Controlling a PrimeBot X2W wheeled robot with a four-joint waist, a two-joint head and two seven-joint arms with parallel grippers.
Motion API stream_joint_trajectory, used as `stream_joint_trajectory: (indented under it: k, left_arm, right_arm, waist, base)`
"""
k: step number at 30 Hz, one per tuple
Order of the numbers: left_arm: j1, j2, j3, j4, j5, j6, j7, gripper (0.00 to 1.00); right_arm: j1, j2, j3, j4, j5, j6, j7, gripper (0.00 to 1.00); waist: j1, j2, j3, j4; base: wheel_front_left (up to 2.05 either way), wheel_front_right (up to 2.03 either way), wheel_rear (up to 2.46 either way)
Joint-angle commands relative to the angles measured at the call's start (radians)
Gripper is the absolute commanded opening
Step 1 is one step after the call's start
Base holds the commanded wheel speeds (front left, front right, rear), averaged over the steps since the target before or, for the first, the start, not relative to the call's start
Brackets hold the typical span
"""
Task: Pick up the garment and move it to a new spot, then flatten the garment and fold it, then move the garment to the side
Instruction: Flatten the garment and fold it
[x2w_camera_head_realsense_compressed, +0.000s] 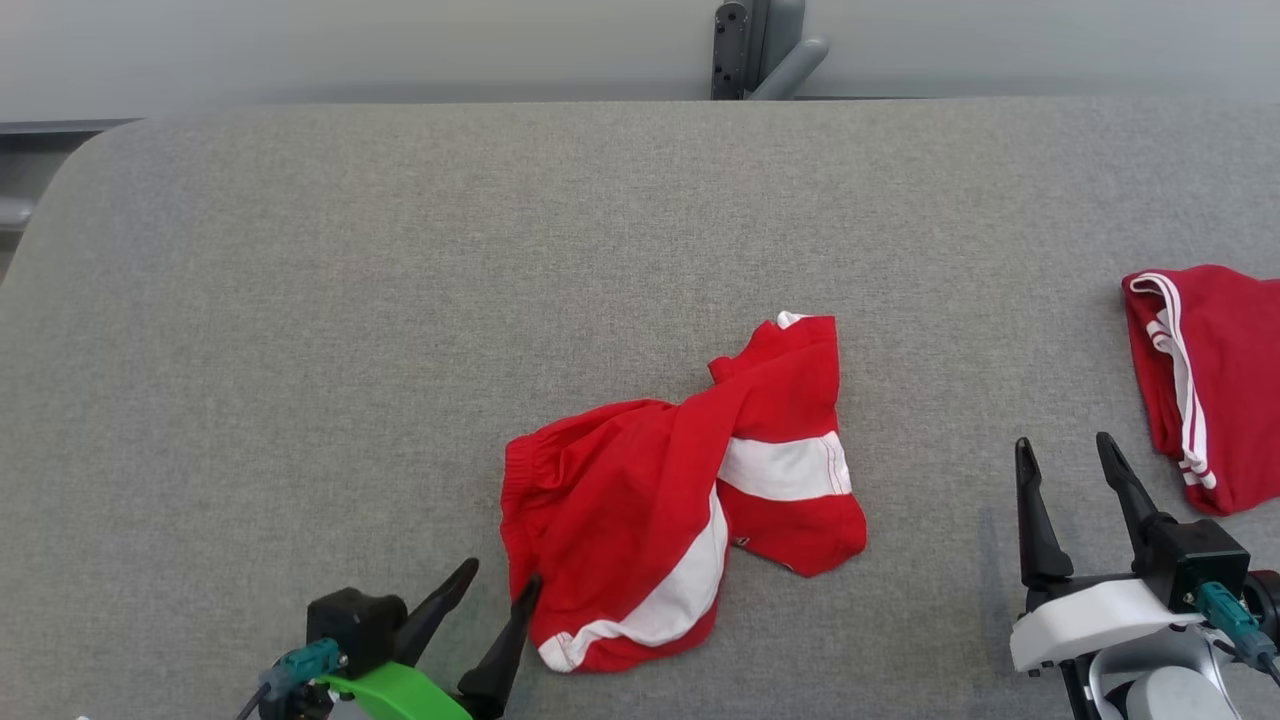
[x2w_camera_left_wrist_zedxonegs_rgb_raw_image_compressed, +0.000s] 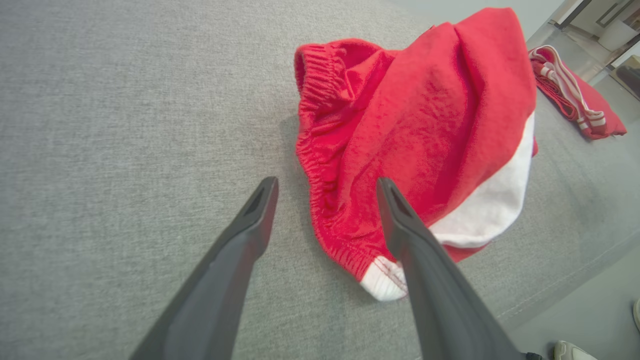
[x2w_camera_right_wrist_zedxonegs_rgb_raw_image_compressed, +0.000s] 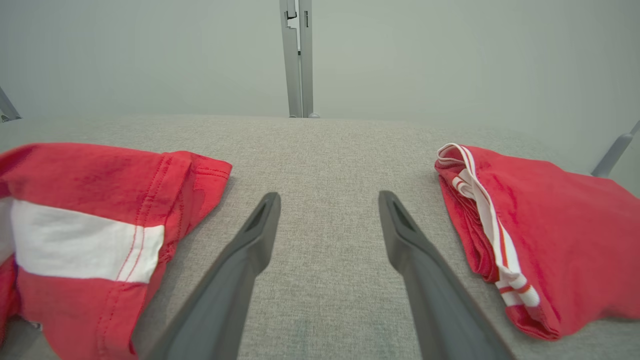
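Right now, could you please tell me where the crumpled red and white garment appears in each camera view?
Head view: the crumpled garment lies at lower centre.
Left wrist view: it lies from upper centre to the right.
Right wrist view: it lies at the left edge.
Shared landmark: the folded red garment, to its right in all three views.

Grey fabric table (x2w_camera_head_realsense_compressed: 300, 300) against a pale wall (x2w_camera_head_realsense_compressed: 300, 50), metal post (x2w_camera_head_realsense_compressed: 745, 50) behind.
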Motion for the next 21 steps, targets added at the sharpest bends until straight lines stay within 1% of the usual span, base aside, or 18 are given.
stream_joint_trajectory:
  k: [1, 3, 6, 7, 8, 9, 10, 12, 14, 16, 21]
  left_arm:
    - [-0.025, -0.009, 0.003, 0.028, -0.007, -0.009, 0.001, 1.00]
    - [-0.059, -0.025, -0.004, 0.087, -0.004, -0.026, 0.010, 1.00]
    - [-0.097, -0.076, 0.008, 0.160, -0.044, -0.050, 0.013, 1.00]
    - [-0.112, -0.078, 0.007, 0.181, -0.040, -0.058, 0.017, 1.00]
    - [-0.124, -0.083, 0.009, 0.203, -0.048, -0.065, 0.018, 0.84]
    - [-0.133, -0.093, 0.014, 0.223, -0.064, -0.072, 0.017, 0.31]
    - [-0.144, -0.097, 0.013, 0.240, -0.065, -0.080, 0.018, 0.00]
    - [-0.166, -0.100, 0.006, 0.270, -0.068, -0.095, 0.020, 0.00]
    - [-0.190, -0.096, 0.026, 0.299, -0.077, -0.097, 0.002, 0.00]
    - [-0.209, -0.084, 0.051, 0.327, -0.076, -0.083, -0.018, 0.00]
    - [-0.251, -0.035, 0.106, 0.383, -0.034, -0.026, -0.054, 0.00]
  right_arm:
    - [-0.012, -0.003, 0.004, -0.005, -0.008, -0.002, -0.002, 1.00]
    - [-0.017, -0.002, 0.009, -0.004, -0.009, -0.002, -0.002, 1.00]
    - [-0.022, -0.003, -0.002, 0.000, -0.005, -0.002, -0.002, 1.00]
    - [-0.025, -0.002, -0.004, -0.001, -0.005, -0.002, -0.002, 1.00]
    - [-0.028, -0.002, -0.005, -0.002, -0.002, -0.002, -0.002, 1.00]
    - [-0.030, -0.002, -0.005, -0.002, 0.001, -0.002, -0.002, 1.00]
    - [-0.032, -0.002, -0.005, -0.003, 0.003, -0.002, -0.002, 1.00]
    - [-0.036, -0.002, -0.006, -0.003, 0.009, -0.002, -0.002, 1.00]
    - [-0.039, -0.002, -0.007, -0.003, 0.010, -0.002, -0.002, 1.00]
    - [-0.041, -0.002, -0.008, -0.002, 0.014, -0.002, -0.002, 1.00]
    - [-0.042, -0.002, -0.009, 0.000, 0.015, -0.002, -0.002, 1.00]
  waist:
    - [0.0000, 0.0000, 0.013, -0.006]
    - [0.0000, 0.0000, 0.025, -0.016]
    - [0.0000, 0.0000, 0.044, -0.030]
    - [0.0000, 0.0000, 0.050, -0.035]
    - [0.0000, 0.0000, 0.055, -0.040]
    - [0.0000, 0.0000, 0.061, -0.045]
    - [0.0000, 0.0000, 0.066, -0.049]
    - [0.0000, 0.0000, 0.075, -0.058]
    - [0.0000, 0.0000, 0.080, -0.065]
    - [0.0000, 0.0000, 0.083, -0.070]
    - [0.0000, 0.0000, 0.083, -0.077]
  base:
    - [0.00, 0.00, 0.00]
    - [0.00, 0.00, 0.00]
    - [0.00, 0.00, 0.00]
    - [0.00, 0.00, 0.00]
    - [0.00, 0.00, 0.00]
    - [0.00, 0.00, 0.00]
    - [0.00, 0.00, 0.00]
    - [0.00, 0.00, 0.00]
    - [0.00, 0.00, 0.00]
    - [0.00, 0.00, 0.00]
    - [0.00, 0.00, 0.00]
